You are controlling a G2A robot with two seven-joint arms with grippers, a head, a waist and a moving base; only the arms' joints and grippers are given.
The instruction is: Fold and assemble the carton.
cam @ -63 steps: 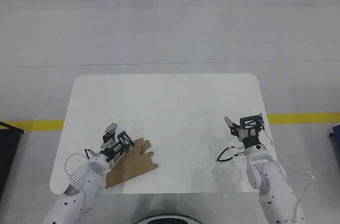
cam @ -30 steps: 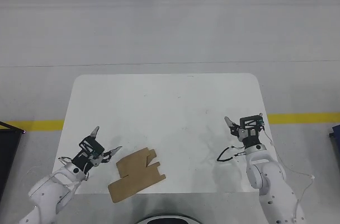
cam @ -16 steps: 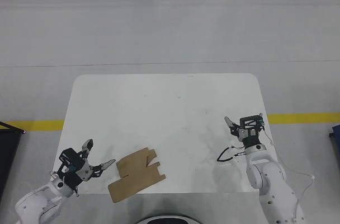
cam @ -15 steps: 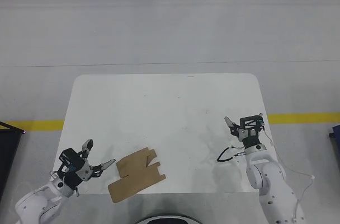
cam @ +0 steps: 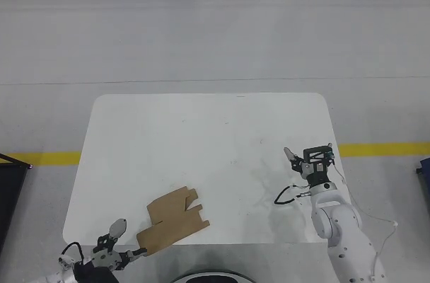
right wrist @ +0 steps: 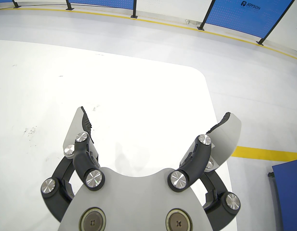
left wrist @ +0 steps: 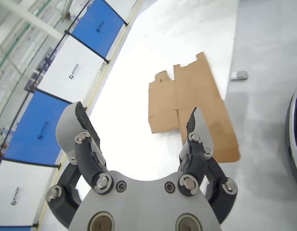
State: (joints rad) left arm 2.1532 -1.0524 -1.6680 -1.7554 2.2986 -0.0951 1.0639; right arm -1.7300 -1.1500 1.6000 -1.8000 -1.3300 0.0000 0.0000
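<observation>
1. The flat carton is lying on the table, at the lower left edge.
2. The left gripper is hanging just below it, spread wide, empty.
3. The right gripper is sitting far right, spread wide too.

Test hall: partition panels, yellow floor line.

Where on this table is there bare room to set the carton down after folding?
The far half of the table is bare, from its far edge down to the carton. So is the stretch between carton and right gripper. Crowded: the near left edge, where the carton overhangs beside the left gripper.
</observation>
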